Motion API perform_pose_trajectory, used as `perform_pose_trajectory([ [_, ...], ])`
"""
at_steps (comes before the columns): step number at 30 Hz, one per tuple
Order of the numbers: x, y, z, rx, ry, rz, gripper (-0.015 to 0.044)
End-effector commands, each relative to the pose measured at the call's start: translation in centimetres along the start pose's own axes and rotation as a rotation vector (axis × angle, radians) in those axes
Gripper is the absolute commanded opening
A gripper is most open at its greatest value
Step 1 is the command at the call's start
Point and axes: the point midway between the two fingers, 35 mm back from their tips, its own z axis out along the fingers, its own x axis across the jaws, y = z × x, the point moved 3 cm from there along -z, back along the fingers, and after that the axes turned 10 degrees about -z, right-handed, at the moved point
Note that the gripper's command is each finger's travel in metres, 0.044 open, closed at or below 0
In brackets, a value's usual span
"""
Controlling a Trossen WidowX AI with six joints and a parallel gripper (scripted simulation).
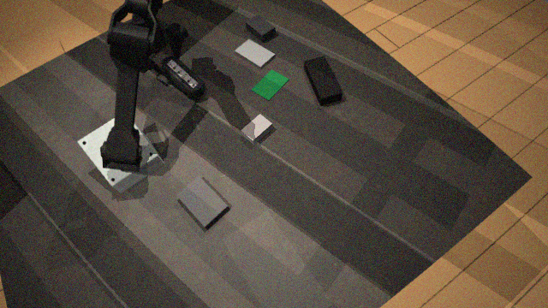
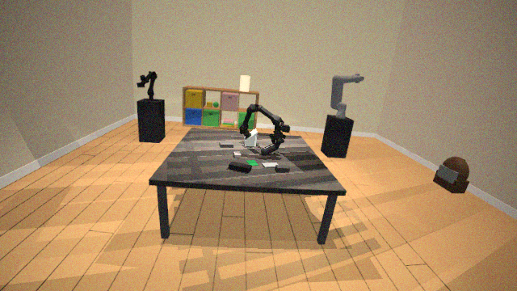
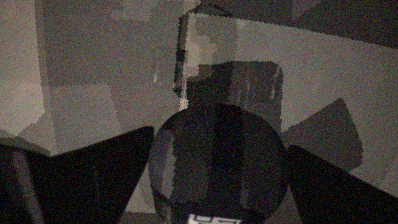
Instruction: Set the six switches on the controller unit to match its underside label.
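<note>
The dark controller unit (image 1: 188,85) (image 2: 267,150) is held off the bench, tilted. A long pale strip with small dark marks shows on it in the top view; the marks are too small to read, and I cannot tell for certain which face this is. My gripper (image 1: 168,72) (image 3: 220,144) is shut on the unit, fingers set wide across its body. In the wrist view the unit's dark rounded body (image 3: 227,165) fills the space between the fingers, with a bit of white print at the bottom edge. The rocker settings cannot be made out.
A black block (image 1: 323,81) (image 2: 240,166), a small dark box (image 1: 261,29), a white plate (image 1: 254,53), a green plate (image 1: 271,85) (image 2: 252,162) and a small white block (image 1: 258,127) lie beyond the unit. A grey box (image 1: 204,203) lies near the arm's white base plate (image 1: 96,141).
</note>
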Motion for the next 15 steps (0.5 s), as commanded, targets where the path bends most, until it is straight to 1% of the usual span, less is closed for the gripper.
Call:
perform_pose_trajectory([
  [1,0.0,0.0,0.4,0.006,0.003,0.004,0.0338],
  [15,-0.1,0.5,1.4,0.006,0.003,0.005,0.0338],
])
